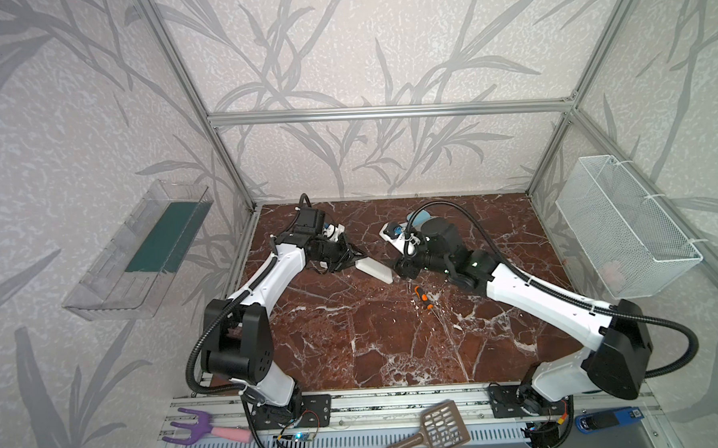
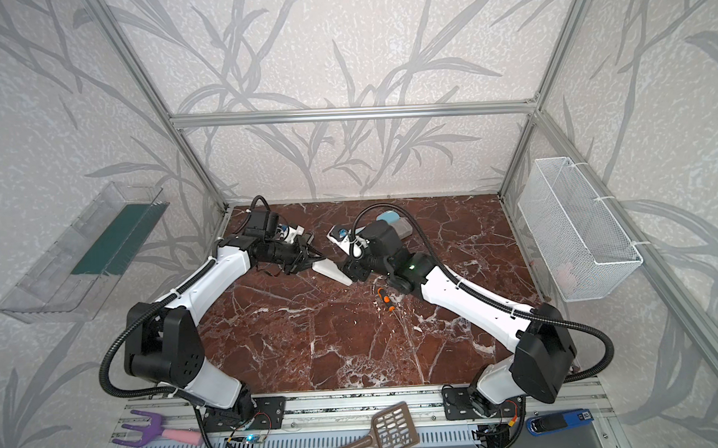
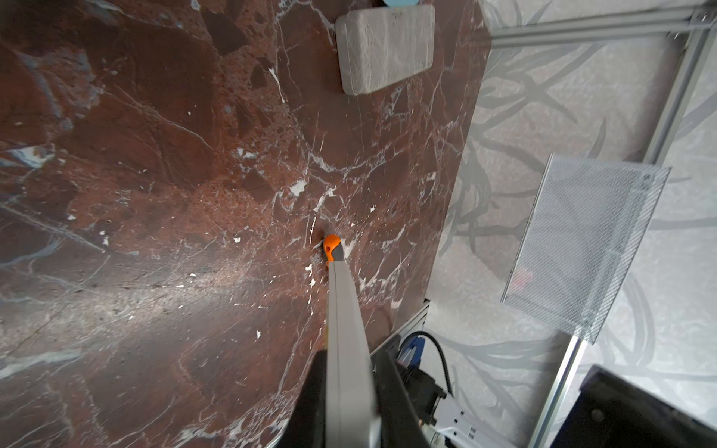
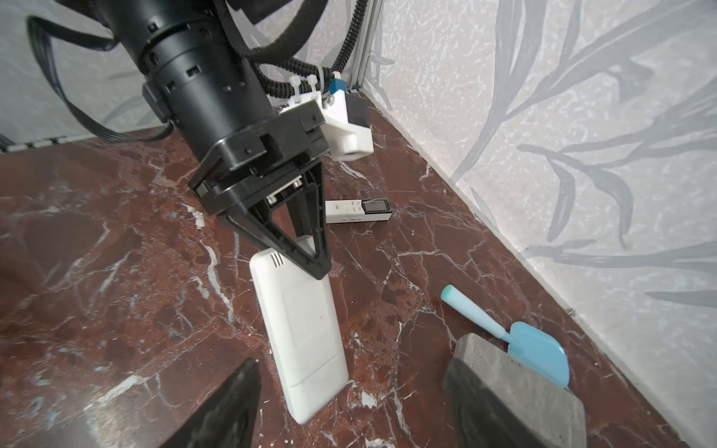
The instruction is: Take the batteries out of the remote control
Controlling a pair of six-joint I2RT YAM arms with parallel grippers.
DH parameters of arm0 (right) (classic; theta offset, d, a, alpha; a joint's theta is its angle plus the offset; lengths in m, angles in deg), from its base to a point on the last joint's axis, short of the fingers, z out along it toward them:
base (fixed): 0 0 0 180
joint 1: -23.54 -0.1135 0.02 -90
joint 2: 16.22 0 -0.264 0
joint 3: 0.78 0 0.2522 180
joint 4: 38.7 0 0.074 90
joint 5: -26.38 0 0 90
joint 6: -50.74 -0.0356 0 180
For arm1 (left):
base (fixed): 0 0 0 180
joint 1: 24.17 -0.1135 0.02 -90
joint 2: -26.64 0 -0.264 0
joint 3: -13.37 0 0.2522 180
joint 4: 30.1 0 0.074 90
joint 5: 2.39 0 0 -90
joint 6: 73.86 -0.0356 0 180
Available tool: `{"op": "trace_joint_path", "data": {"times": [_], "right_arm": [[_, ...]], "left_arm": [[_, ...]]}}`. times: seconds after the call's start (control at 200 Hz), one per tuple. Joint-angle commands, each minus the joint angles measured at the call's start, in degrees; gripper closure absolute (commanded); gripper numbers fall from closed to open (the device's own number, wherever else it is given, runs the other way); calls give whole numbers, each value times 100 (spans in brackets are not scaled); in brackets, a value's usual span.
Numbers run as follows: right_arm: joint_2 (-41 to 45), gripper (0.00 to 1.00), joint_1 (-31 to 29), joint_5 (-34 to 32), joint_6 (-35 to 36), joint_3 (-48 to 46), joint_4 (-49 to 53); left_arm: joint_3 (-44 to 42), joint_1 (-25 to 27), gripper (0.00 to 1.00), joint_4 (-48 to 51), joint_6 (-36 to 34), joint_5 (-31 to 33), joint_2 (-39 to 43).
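Note:
The white remote control [image 4: 298, 326] shows its plain back face, cover closed. My left gripper [image 4: 320, 267] is shut on its far end; in the left wrist view the remote [image 3: 343, 310] runs edge-on out of the left gripper [image 3: 349, 395]. My right gripper [image 4: 349, 411] is open, its fingers on either side of the remote's near end and not touching it. In both top views the remote [image 1: 374, 270] [image 2: 332, 272] spans between the left gripper [image 1: 361, 259] and the right gripper [image 1: 397, 272]. The batteries are hidden.
An orange-handled screwdriver [image 1: 422, 297] lies just in front of the right wrist. A grey block [image 4: 516, 384], a blue spatula [image 4: 516, 337] and a small white device [image 4: 357, 211] lie near the back wall. A wire basket [image 1: 624, 230] hangs at right, a clear shelf [image 1: 142, 251] at left.

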Motion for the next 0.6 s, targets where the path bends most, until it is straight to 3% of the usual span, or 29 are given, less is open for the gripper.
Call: {"op": "trace_joint_path", "data": {"times": [0.0, 0.175, 0.31, 0.595], "right_arm": [[160, 21, 280, 1181, -312, -58, 520], [331, 15, 316, 1775, -192, -491, 62], [293, 11, 293, 2205, -263, -748, -597], [-345, 10, -132, 1858, 83, -280, -570]], "left_arm": [[450, 2, 100, 930, -1485, -349, 168], [652, 12, 100, 1346, -2718, -450, 698], [495, 13, 100, 1164, -2912, -684, 1045], [553, 39, 100, 1229, -2855, -1099, 1042]]}}
